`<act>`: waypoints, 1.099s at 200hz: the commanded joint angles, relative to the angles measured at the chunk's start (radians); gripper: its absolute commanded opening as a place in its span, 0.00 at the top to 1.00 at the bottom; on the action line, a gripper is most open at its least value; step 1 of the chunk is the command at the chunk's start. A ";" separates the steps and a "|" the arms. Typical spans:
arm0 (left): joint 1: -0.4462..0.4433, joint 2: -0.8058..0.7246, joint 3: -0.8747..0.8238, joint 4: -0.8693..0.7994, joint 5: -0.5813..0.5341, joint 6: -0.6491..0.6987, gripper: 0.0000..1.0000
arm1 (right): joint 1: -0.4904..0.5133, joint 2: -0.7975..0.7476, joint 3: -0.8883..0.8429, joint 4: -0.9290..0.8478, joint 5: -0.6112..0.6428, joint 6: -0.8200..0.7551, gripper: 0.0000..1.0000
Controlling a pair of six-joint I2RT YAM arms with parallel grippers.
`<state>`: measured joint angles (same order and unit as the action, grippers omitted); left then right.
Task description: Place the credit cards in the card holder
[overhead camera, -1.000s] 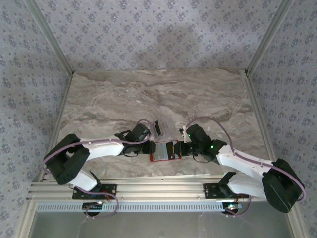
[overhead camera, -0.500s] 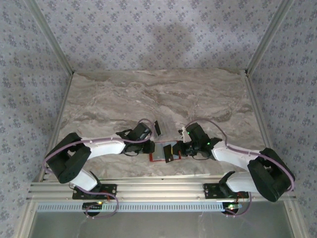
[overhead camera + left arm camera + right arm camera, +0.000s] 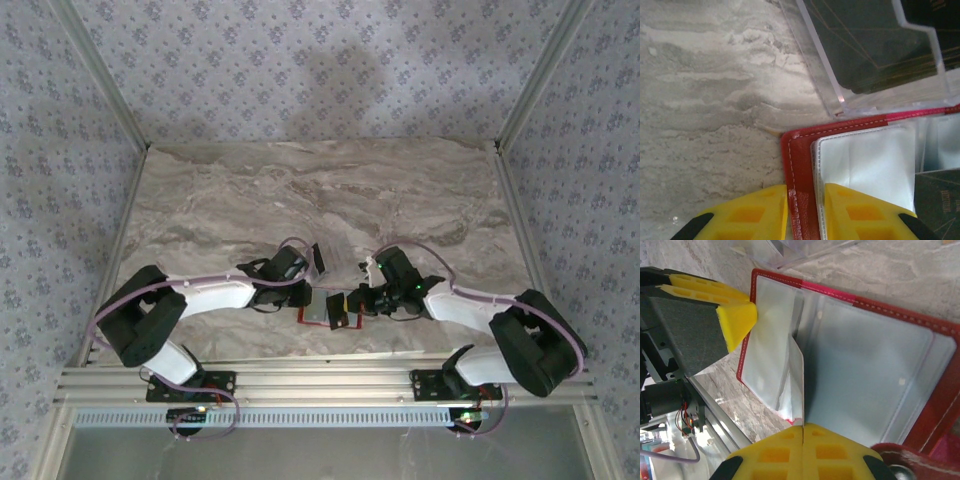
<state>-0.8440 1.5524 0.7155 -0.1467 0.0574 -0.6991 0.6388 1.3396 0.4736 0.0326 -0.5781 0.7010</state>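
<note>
Change: the right arm has tucked its elbow in, and its fingers still sit over the open card holder [image 3: 318, 312]. The left arm has barely budged.
Left gripper [image 3: 806, 190]: yellow fingers sit astride the holder's red edge with a narrow gap. Can't tell whether they bite on it.
Right gripper [image 3: 802, 429]: fingers pressed tight together, with the dark card standing up right at the tips (pinched or only nudged, can't tell).
Card holder: lying open, grey-silver side up, between the two grippers.
Credit cards [image 3: 875, 45]: a dark stack inside the clear box [image 3: 825, 85], just beside the holder at 12 o'clock.
Single dark card [image 3: 940, 205]: over the sleeve, at 4 o'clock in the left wrist view.
Edges: the aluminium rail [image 3: 320, 372] runs close by the holder at 6 o'clock.
Open room: the table [image 3: 300, 190] is bare marble from 9 round through 12 to 3 o'clock.
</note>
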 commanded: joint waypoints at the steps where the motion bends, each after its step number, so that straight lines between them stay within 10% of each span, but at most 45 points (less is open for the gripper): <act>1: 0.009 0.052 -0.013 -0.022 -0.087 0.021 0.75 | -0.006 0.030 0.022 0.012 -0.035 0.015 0.99; 220: -0.041 0.025 -0.071 0.036 -0.090 -0.015 0.77 | -0.026 0.106 0.018 0.151 0.035 0.156 1.00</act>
<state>-0.8730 1.5444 0.6849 -0.0814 0.0021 -0.7044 0.6022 1.4292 0.4808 0.1665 -0.5968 0.8326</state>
